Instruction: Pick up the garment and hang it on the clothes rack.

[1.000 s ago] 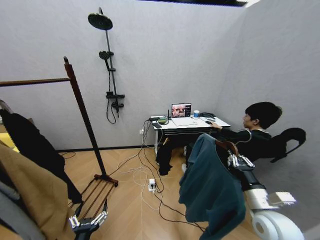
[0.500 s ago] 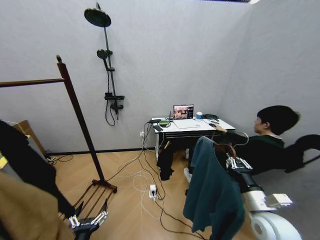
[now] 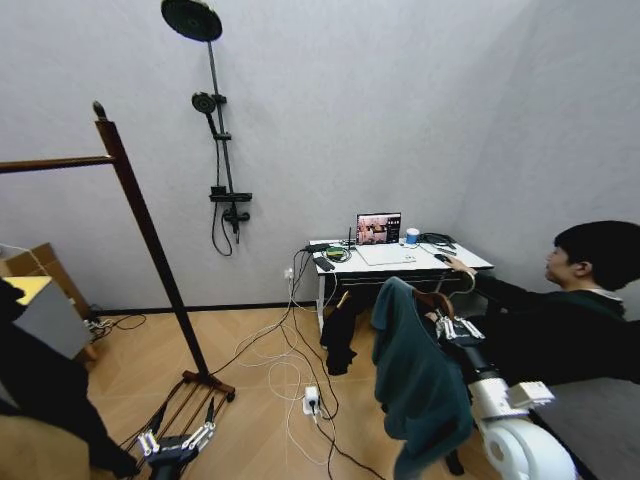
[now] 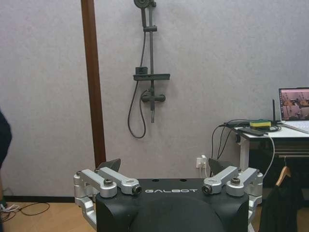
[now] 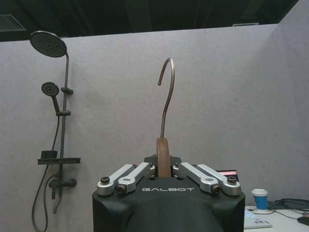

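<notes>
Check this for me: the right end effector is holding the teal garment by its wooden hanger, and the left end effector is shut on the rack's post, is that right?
Not quite. The right end effector does hold the garment by its hanger, but the left end effector is open, gripping nothing. The left wrist view shows the clothes rack post standing farther off, untouched.

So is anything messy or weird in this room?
Yes. White and black cables sprawl tangled over the wooden floor by a power strip. A dark cloth hangs off the desk. Oddly, a shower set is mounted on the wall beside it.
</notes>
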You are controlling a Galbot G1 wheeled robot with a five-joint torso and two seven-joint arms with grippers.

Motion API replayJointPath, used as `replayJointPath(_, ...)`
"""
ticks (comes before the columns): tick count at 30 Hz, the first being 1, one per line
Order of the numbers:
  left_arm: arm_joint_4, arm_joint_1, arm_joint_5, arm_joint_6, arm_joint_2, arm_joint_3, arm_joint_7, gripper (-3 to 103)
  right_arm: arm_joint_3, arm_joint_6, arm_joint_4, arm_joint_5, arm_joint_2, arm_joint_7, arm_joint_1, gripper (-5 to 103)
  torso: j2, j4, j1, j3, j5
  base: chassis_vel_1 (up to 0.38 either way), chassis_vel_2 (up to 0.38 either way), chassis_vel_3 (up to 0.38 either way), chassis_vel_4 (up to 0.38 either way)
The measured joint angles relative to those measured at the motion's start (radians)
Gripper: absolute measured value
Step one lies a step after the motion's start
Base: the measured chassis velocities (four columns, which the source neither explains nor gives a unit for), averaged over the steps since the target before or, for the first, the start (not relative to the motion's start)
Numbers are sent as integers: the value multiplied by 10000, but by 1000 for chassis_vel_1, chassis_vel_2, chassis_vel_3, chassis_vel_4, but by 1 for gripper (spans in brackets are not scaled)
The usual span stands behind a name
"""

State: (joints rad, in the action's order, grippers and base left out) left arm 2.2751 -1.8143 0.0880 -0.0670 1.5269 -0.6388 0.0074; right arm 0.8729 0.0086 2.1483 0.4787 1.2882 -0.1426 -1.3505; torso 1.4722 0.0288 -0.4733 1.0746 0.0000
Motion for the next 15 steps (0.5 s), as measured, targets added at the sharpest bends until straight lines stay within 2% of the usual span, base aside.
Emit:
replayJointPath(5,0,0,0,0,0,0,0,100,-138,-15,-32,13,-101,-21,116,9,-196,2,90,-97,0,94,1,10,90)
replayJointPath(8,0,0,0,0,0,0,0,100,-229,-263,-26,139,-290,13,253,9,-347,2,154,-168,0,43,99,88,57)
replayJointPath(10,0,0,0,0,0,0,-1,100,-247,-735,74,524,-599,170,359,9,-524,-3,235,-258,1,61,109,136,73)
replayJointPath(15,0,0,0,0,0,0,-1,100,-176,-835,66,918,-1137,-41,376,9,-694,0,321,-345,3,64,104,115,85)
